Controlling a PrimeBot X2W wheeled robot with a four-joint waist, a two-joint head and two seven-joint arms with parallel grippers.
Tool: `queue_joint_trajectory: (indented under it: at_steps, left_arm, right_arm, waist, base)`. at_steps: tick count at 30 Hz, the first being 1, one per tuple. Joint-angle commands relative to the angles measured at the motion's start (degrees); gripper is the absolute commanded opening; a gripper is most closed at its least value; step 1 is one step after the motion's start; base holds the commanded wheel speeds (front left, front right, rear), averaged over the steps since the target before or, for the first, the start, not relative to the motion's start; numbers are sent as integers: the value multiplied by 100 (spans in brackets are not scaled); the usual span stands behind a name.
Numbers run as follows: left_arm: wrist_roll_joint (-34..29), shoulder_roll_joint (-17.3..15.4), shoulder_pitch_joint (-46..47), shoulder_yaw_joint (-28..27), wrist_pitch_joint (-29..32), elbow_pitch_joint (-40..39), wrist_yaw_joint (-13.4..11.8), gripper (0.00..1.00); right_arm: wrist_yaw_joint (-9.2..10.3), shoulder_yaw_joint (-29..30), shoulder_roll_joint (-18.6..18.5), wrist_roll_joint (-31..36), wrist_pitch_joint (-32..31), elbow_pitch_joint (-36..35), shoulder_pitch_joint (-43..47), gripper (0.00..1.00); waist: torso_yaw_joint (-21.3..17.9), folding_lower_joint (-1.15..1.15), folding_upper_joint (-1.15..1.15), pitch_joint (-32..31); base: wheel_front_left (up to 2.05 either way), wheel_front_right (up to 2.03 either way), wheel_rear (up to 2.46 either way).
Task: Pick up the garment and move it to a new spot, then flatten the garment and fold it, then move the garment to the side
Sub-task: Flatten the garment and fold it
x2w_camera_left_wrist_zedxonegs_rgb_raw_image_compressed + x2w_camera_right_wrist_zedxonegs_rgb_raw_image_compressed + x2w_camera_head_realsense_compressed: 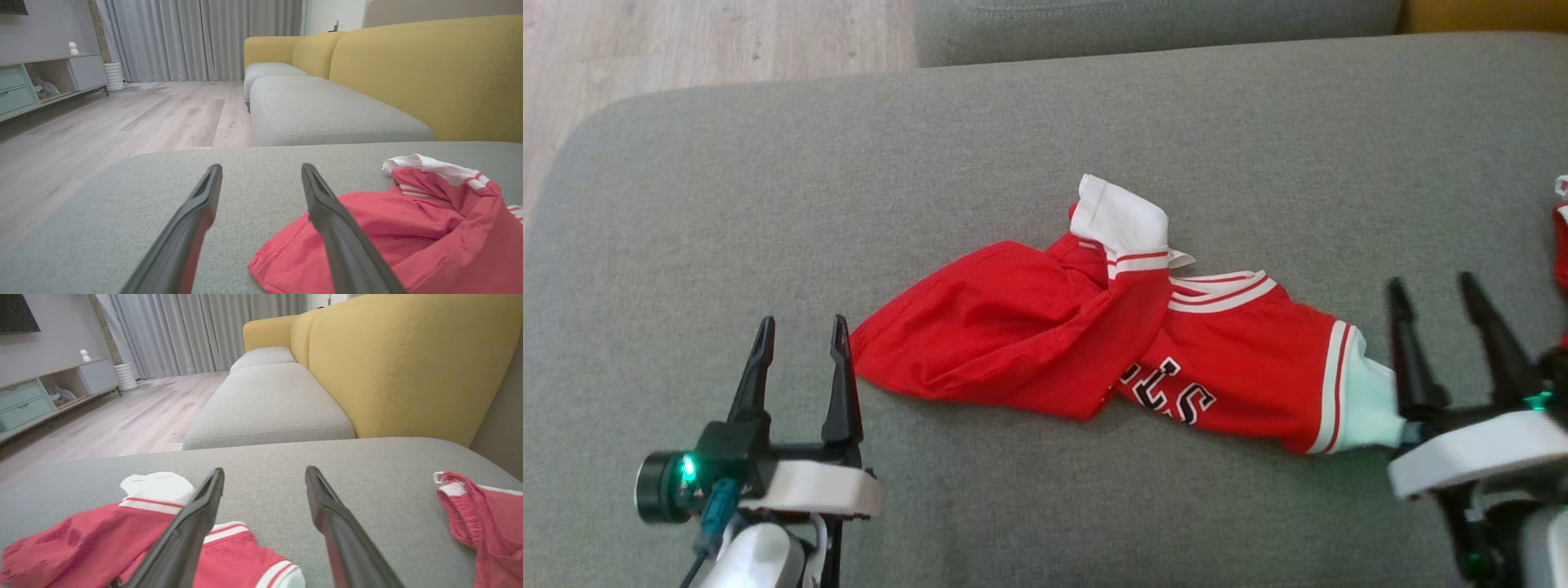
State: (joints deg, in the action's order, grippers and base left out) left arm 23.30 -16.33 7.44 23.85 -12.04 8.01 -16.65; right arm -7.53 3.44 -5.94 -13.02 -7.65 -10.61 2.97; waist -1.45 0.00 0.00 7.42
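On the grey woven seat cushion (1013,114), the red garment (1045,327) lies crumpled across the middle. One half is twisted over the other, and a white sleeve is flipped up at its far side. Its smooth knit carries white-striped trim and dark lettering. Bare cushion stretches beyond it to the far edge and in front of it toward the robot. At the left, the cushion's rounded corner drops to pale wood floor (686,49).

The left gripper (802,322) has its fingers spread and empty, one finger just beside the garment's hem. The right gripper (1432,282) also has its fingers spread, holding nothing, close by the other white sleeve. Another red piece (1561,245) lies at the cushion's right edge. A yellow upholstered backrest (408,363) bounds the far right.
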Motion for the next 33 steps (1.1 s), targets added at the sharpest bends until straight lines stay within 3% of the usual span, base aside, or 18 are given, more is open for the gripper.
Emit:
queue_joint_trajectory:
  at_steps: [1, 13, 19, 33]
  left_arm:
    - [59, -167, 130, -262, 19, -202, -35, 100]
    - [78, -221, 85, -223, 99, -242, -89, 100]
    - [47, -175, 224, -144, 98, -264, -73, 100]
    - [-17, 412, 857, 232, -132, 136, 125, 100]
  right_arm:
    - [4, -173, -80, 15, -33, -253, -107, 100]
    - [4, -498, -24, -134, -126, -315, 30, 100]
    - [4, -559, -116, -191, -459, -145, -120, 100]
    - [4, -2165, -888, -557, -2093, 1147, -2338, 100]
  waist:
    - [3, 0, 0, -14]
    - [21, 0, 0, -6]
    - [188, 0, 0, 166]
    - [1166, 0, 0, 916]
  base:
    - [0, 0, 0]
    - [0, 0, 0]
    - [0, 0, 0]
    - [0, 0, 0]
